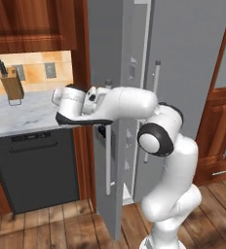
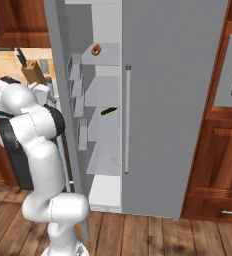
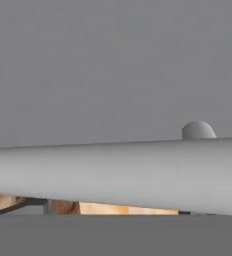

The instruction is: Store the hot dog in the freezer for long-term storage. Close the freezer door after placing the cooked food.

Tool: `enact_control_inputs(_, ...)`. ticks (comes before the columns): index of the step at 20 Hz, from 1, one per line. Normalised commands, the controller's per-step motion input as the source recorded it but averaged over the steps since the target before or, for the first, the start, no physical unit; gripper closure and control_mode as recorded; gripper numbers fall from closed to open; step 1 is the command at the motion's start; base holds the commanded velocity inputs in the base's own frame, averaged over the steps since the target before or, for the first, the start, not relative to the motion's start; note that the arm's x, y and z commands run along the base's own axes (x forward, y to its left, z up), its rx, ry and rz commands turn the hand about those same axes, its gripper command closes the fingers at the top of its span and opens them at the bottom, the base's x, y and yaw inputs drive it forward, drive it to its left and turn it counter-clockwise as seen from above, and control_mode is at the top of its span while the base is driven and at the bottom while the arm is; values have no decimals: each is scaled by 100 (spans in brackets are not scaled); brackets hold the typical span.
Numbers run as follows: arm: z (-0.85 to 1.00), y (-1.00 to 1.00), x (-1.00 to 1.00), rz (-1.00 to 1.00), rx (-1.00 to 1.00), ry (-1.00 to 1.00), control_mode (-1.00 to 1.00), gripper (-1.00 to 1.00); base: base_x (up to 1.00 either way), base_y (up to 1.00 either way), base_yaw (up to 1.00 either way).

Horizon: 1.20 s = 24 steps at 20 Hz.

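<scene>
The hot dog (image 2: 95,49) lies on an upper shelf inside the freezer (image 2: 105,90). It is a tiny tan and red spot. The freezer door (image 1: 104,48) stands partly open, and its clear inner bins (image 2: 75,75) face the shelves. My arm reaches left across the door's outer face. My gripper (image 1: 107,124) sits right at the long vertical bar handle (image 1: 108,155). In the hand view that handle (image 3: 116,175) runs across the picture very close, with the grey door face (image 3: 116,65) behind it. My fingertips are hidden, so whether they are open or shut cannot be told.
The plain grey refrigerator door (image 2: 173,100) is shut to the right of the freezer. A small dark green item (image 2: 108,111) lies on a middle shelf. A knife block (image 1: 11,85) stands on the marble counter (image 1: 22,114) above the dark dishwasher (image 1: 37,165). Wooden cabinets (image 1: 222,141) stand at the right.
</scene>
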Motion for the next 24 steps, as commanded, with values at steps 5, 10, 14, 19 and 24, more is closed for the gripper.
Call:
enact_control_inputs(5, 4, -100, 19, 12, 24, 0, -100, -100, 0, 0, 0)
enact_control_inputs(10, 6, -100, 32, 14, 26, 0, -100, -100, 0, 0, 0)
enact_control_inputs(14, 17, -100, 80, 20, 27, 0, -100, -100, 0, 0, 0)
enact_control_inputs(19, 27, -91, 96, 18, 27, 0, -100, -100, 0, 0, 0)
enact_control_inputs(24, 29, -65, 100, 15, 28, 0, -100, -100, 0, 0, 0)
